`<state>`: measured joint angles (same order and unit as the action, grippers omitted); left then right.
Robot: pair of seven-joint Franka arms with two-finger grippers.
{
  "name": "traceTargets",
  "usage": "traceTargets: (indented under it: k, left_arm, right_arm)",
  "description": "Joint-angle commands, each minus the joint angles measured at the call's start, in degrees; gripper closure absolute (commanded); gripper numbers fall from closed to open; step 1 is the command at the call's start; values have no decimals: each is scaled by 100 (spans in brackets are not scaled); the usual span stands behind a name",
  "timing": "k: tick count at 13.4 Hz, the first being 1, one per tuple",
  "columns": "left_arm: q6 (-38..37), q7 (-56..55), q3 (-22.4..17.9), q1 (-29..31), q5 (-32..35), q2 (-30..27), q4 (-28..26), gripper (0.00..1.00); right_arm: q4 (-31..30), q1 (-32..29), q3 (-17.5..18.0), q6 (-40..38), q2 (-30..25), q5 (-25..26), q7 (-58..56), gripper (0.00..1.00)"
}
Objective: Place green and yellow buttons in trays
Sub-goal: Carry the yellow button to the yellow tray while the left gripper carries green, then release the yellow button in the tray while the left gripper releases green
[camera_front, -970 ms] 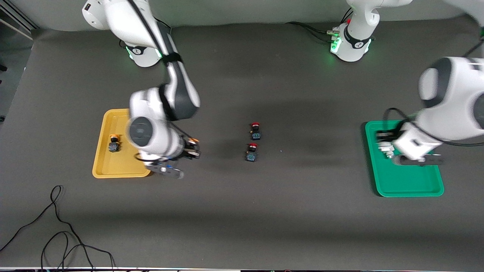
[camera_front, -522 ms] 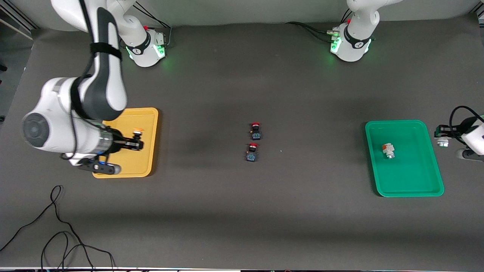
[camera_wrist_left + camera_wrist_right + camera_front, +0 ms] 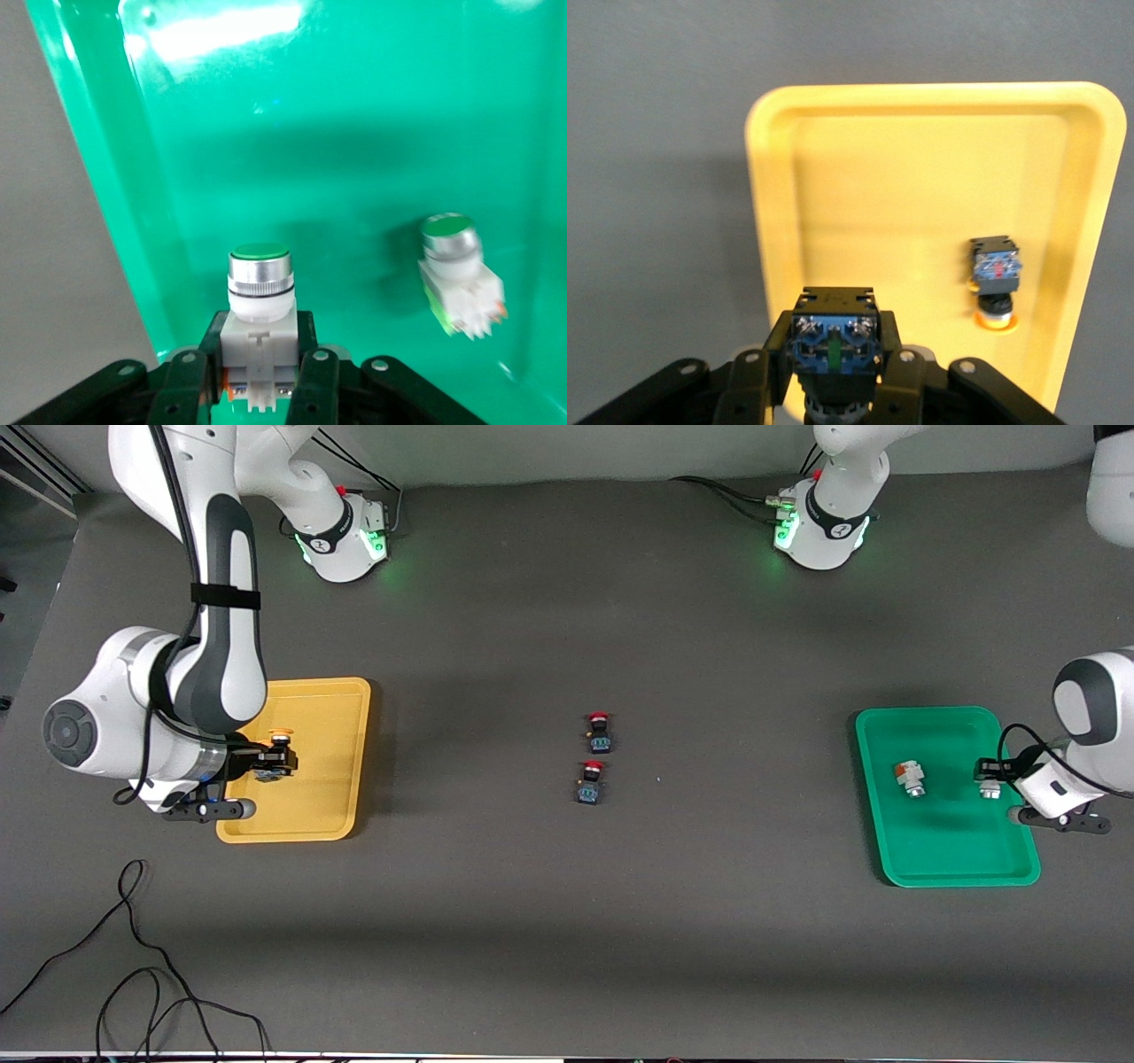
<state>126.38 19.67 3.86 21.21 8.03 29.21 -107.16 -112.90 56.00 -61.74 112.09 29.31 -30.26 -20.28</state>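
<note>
My right gripper [image 3: 275,760] is shut on a yellow button [image 3: 834,341], black-bodied with a blue base, and holds it over the yellow tray [image 3: 337,708]. A second yellow button [image 3: 994,283] lies in that tray [image 3: 859,177] beside it. My left gripper [image 3: 988,779] is shut on a green button [image 3: 260,283] with a whitish body, low over the green tray [image 3: 939,859]. Another green button [image 3: 909,778] lies on its side in that tray, and it also shows in the left wrist view [image 3: 456,266].
Two red-capped black buttons [image 3: 599,732] [image 3: 590,781] lie at the table's middle, one nearer the front camera than the other. A black cable [image 3: 133,957] loops on the table at the right arm's end, near the front edge.
My right gripper carried the yellow button from beside the yellow tray to over it. My left gripper swung out past the green tray's edge, then came back over it with a green button.
</note>
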Motion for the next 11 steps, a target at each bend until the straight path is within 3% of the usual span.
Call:
traceTargets:
  k: [1,2,5,10,11]
  left_arm:
    - [221,-129,79,85,32,163,11,31]
    - [116,-330,88,77,15,137,37,1]
    - [-436,-561,132,24,14,-82,255,0]
    - [-2255,-490,325,-38,14,-837,1240,0]
    - [-2484,-490,395,-29,23,-1056,1337,0]
  right_arm:
    - [-915,131,73,1144,21,-496,-764,100]
    - [-1101,105,231,1426,153,-803,-1080,100]
    - [-1252,104,513,1736,601,-1666,-1452,100]
    - [-1243,96,681,1948,857,-1729,-1461,100]
    - [-1235,70,681,1939,857,-1729,-1462,66]
